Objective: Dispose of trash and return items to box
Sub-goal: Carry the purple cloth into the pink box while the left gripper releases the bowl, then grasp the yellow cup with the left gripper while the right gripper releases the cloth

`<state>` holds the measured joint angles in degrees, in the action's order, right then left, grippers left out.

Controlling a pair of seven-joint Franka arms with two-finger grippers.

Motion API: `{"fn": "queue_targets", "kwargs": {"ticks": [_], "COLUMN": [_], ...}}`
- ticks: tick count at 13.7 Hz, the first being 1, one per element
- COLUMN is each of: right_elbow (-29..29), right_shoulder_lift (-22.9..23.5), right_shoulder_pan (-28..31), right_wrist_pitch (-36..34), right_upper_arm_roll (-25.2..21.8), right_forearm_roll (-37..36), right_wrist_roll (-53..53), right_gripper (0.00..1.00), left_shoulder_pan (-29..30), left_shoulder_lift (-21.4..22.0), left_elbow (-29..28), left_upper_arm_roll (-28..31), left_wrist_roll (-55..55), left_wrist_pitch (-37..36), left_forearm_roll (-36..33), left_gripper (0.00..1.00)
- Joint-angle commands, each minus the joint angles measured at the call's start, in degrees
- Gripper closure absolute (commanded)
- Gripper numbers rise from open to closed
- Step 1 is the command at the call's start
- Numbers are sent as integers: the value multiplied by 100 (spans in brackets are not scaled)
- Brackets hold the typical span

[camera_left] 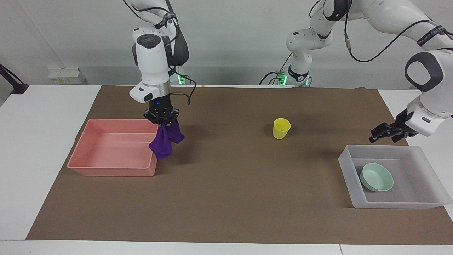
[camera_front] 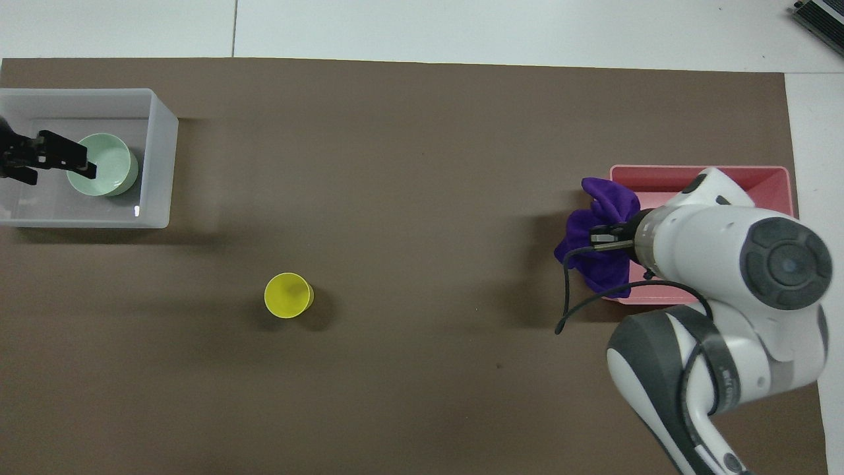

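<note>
I'm holding the purple rag (camera_left: 165,139) clenched in my right gripper (camera_left: 162,119), dangling over the pink bin (camera_left: 85,152)'s edge; left gripper (camera_left: 384,131) is hanging released above the box (camera_left: 345,159).

White tabletop under a brown mat, plain pale wall.

The brown mat (camera_left: 247,198) covers most of the white tabletop (camera_left: 42,141), leaving bare white margins at both ends. A plain light-grey wall (camera_left: 240,32) rises past the tabletop's edge, with a small white socket box (camera_left: 65,76) low against it.
</note>
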<state>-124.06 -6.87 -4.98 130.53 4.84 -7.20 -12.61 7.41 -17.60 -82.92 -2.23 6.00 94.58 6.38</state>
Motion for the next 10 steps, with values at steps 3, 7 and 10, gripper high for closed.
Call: {"fn": "queue_targets", "kwargs": {"ticks": [3,7,10], "right_elbow": [92,66,57], "right_shoulder_lift": [-104,-43,107], "right_shoulder_pan": [769,1025,1201], "right_wrist_pitch": [-159,-440,-441], "right_upper_arm_roll": [69,69,69], "right_forearm_roll": [-115,-106,-88], "right_wrist_roll": [-93,-101,-101], "right_gripper": [100,100,100], "left_shoulder_pan": [-1029,-2119,-2410], "left_shoulder_lift": [1423,2357,2174], "left_elbow": [-2734,-4493,-5048], "left_upper_arm_roll": [73,73,73], "left_wrist_roll": [-616,-1198,-1277], "left_wrist_pitch": [1245,2290,3063], "left_forearm_roll": [556,575,575], "left_gripper": [0,0,0]}}
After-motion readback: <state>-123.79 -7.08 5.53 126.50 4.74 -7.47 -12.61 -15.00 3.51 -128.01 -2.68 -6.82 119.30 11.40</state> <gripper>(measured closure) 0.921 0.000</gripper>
